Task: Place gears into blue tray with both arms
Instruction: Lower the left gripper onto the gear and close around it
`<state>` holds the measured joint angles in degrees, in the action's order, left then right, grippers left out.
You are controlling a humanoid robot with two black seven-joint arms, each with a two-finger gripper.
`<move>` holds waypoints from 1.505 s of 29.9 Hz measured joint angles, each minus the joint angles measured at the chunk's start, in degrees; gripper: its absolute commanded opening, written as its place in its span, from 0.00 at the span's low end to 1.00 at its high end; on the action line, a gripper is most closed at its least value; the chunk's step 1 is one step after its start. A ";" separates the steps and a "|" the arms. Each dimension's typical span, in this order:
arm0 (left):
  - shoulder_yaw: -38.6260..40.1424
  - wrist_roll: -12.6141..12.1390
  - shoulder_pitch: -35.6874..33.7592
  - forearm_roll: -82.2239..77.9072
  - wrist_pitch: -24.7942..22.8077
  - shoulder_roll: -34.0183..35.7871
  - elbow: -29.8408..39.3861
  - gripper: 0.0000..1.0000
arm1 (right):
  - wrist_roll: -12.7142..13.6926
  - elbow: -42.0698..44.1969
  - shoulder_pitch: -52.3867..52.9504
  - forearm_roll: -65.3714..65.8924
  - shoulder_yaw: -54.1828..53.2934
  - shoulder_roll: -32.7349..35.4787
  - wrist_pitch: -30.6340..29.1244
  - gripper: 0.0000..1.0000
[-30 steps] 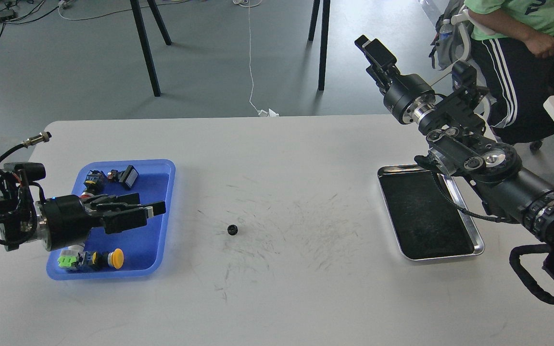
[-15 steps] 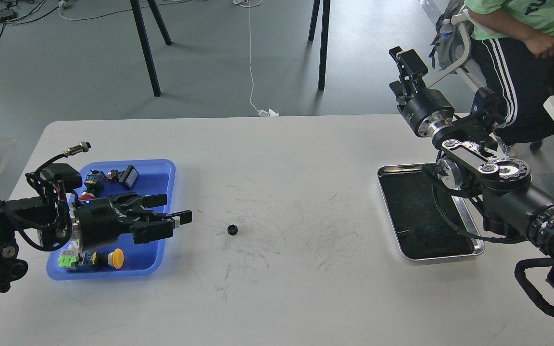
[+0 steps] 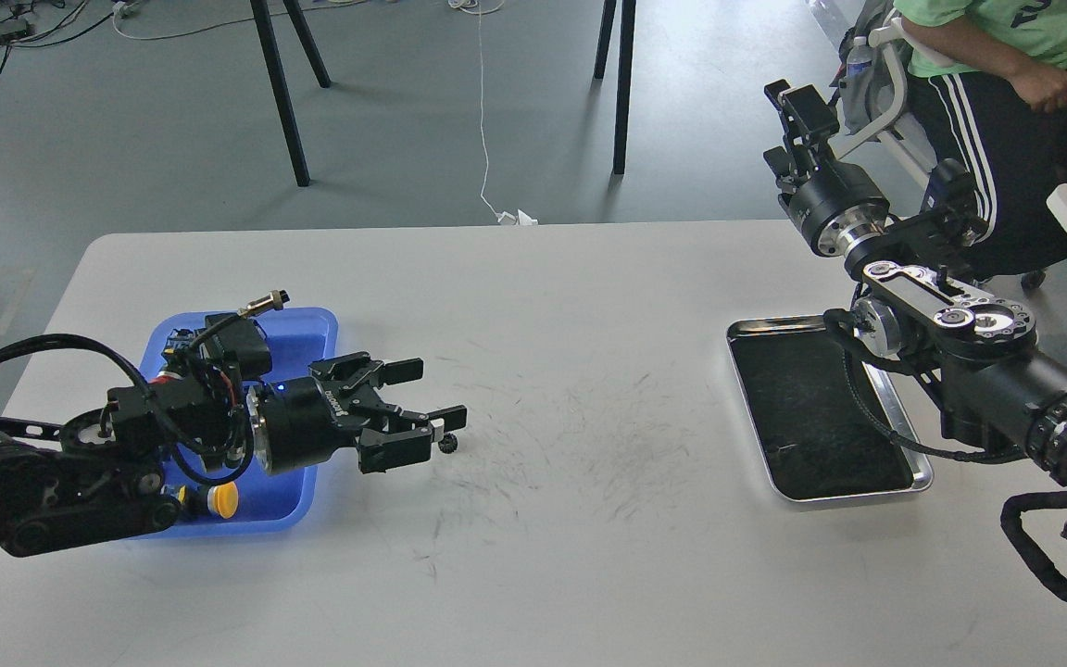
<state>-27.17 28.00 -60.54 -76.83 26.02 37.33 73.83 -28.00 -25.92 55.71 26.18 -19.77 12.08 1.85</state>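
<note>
One small black gear [image 3: 447, 444] lies on the white table, just right of the blue tray [image 3: 316, 326]. My left gripper [image 3: 435, 396] reaches out over the tray's right rim, open, with its nearer fingertip well above the table and nothing held between the fingers. My left arm hides most of the tray. My right gripper [image 3: 790, 130] is raised high beyond the table's far right edge; its fingers stand apart and are empty.
Colourful push-buttons lie in the blue tray, one with a yellow cap [image 3: 223, 500]. A silver metal tray [image 3: 915, 474] with a dark inside sits at the right under my right arm. A seated person [image 3: 1006, 74] is at the far right; stand legs [image 3: 279, 93] are on the floor behind.
My left gripper has moved right, from over the blue tray out toward the gear. My right gripper has swung right. The gear has not moved.
</note>
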 measured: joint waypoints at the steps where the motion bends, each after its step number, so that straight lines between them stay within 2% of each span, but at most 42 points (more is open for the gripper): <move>1: -0.57 0.00 0.14 -0.18 0.83 -0.85 -0.79 0.98 | 0.00 0.00 0.00 0.00 0.01 0.00 0.00 0.95; 8: -2.48 0.00 0.90 -0.03 1.96 -3.40 -3.43 0.98 | 0.00 0.14 0.19 0.01 -0.02 0.14 0.00 0.95; 12: -3.74 0.00 1.15 0.52 1.98 -1.84 -1.82 0.98 | 0.00 0.17 0.26 -0.15 -0.03 0.38 0.00 0.95; 17: -11.94 0.00 0.54 -1.08 2.02 -0.72 -2.41 0.98 | 0.00 0.18 0.13 -0.17 0.11 0.41 0.00 0.95; 20: -13.64 0.00 -0.32 -2.92 2.00 -0.63 -3.38 0.98 | 0.00 0.18 0.11 -0.17 0.20 0.41 0.00 0.95; 28: -13.52 0.00 -1.77 -3.59 1.98 -3.16 -7.92 0.97 | 0.00 0.12 -0.20 -0.14 0.28 0.41 0.00 0.95; 39: -13.79 0.00 -2.18 -3.50 1.98 -5.04 -9.56 0.97 | 0.00 -0.46 -3.96 -4.89 -0.91 1.53 -0.43 0.96; 45: -14.08 -0.01 -1.80 -3.57 1.98 -6.81 -11.76 0.92 | 0.00 -0.57 -4.35 -5.68 -3.86 1.46 0.06 0.96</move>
<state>-41.25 28.00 -62.34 -80.40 28.00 30.52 62.07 -28.00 -26.49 51.35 20.50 -23.62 13.54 1.91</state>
